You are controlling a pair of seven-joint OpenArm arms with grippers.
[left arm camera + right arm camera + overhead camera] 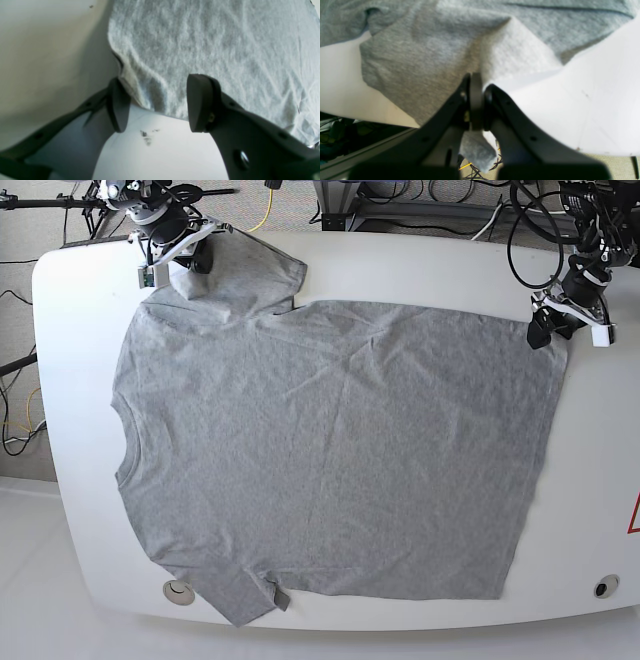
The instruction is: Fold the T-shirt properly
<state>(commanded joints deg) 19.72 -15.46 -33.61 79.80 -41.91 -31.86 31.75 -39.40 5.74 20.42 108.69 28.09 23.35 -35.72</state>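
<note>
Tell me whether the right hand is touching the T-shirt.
Touching. In the right wrist view the right hand is pinched shut on a fold of the T-shirt, with cloth hanging out below the fingers.

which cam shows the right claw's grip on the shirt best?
Right wrist view: the right claw is shut on a fold of the T-shirt, cloth hanging out below the pads. Base view shows that claw small at the sleeve, its pinch too small to judge. Left wrist view shows only the open left claw.
</note>
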